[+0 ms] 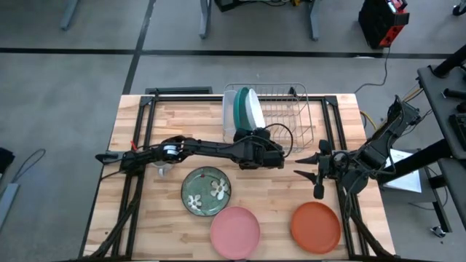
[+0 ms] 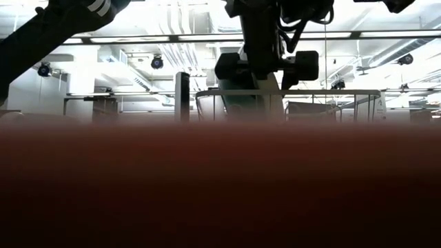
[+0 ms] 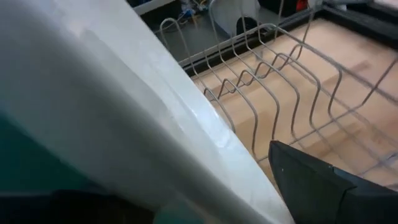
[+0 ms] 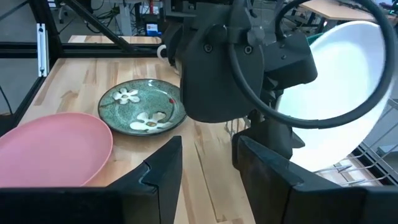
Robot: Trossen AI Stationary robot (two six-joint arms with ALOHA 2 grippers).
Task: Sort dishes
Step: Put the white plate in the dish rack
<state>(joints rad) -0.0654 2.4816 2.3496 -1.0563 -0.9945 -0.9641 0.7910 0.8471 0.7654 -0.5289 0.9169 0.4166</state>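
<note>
Here the left end effector (image 1: 251, 138) is open at the white bowl (image 4: 339, 93), standing on edge in the dish rack (image 1: 280, 109). The right end effector (image 1: 307, 164) waits open, the orange-red plate (image 1: 316, 226) just beside it.

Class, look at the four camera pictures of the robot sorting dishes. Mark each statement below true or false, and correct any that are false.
1. The pink plate lies flat on the table. True.
2. The orange-red plate stands in the dish rack. False: it lies on the table, near the right arm.
3. The left gripper is at the rack's front edge, by the white bowl and teal plate standing in it. True.
4. The green flowered plate is stacked on the pink plate. False: the two lie side by side, apart.
5. The right gripper holds a plate. False: its fingers are open and empty.
</note>
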